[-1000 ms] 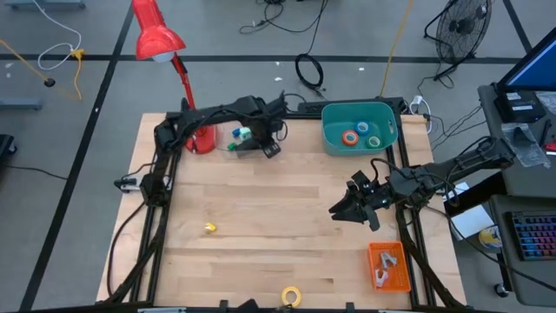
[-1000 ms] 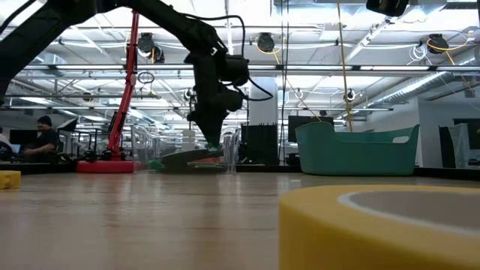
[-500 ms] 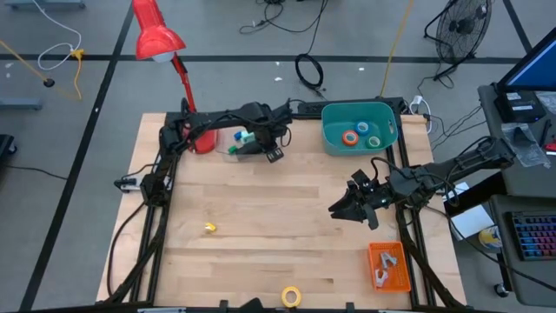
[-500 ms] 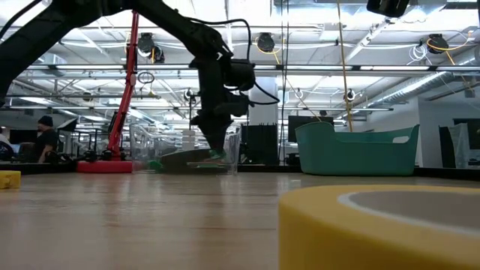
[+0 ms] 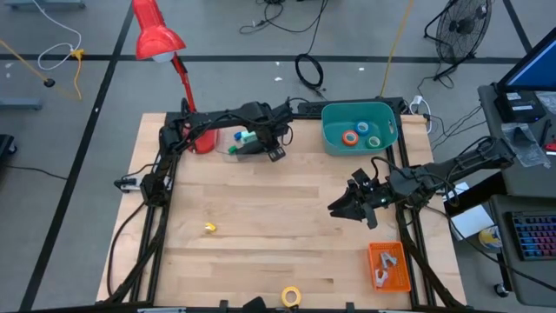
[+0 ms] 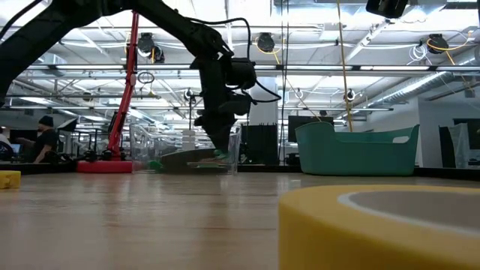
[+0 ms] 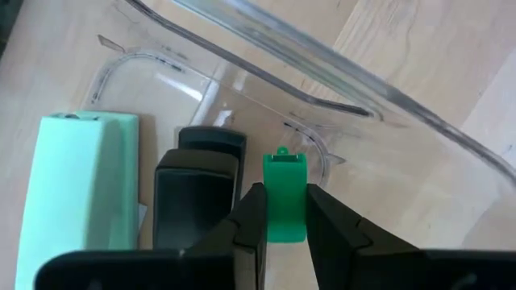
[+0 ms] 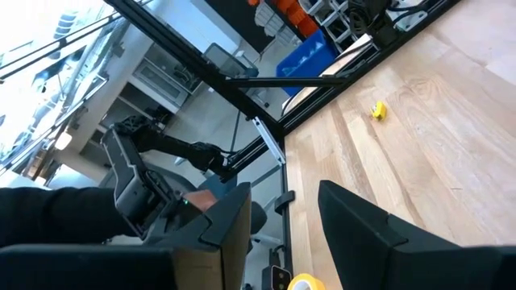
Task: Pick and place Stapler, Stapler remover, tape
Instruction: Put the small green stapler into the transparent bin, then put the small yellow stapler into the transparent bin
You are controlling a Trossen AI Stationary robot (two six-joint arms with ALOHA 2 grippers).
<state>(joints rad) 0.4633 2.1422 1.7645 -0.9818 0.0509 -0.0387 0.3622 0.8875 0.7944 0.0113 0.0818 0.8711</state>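
A small green stapler remover (image 7: 285, 197) is clamped between the fingers of the left gripper (image 7: 278, 221) inside a clear plastic container (image 5: 241, 139) at the table's far edge, beside a mint-green stapler (image 7: 81, 189). The right gripper (image 5: 347, 209) is held empty, fingers parted, above the table's right side. Three tape rolls (image 5: 361, 135) are seen in the teal bin (image 5: 330, 139); a yellow roll (image 5: 291, 296) lies at the near edge.
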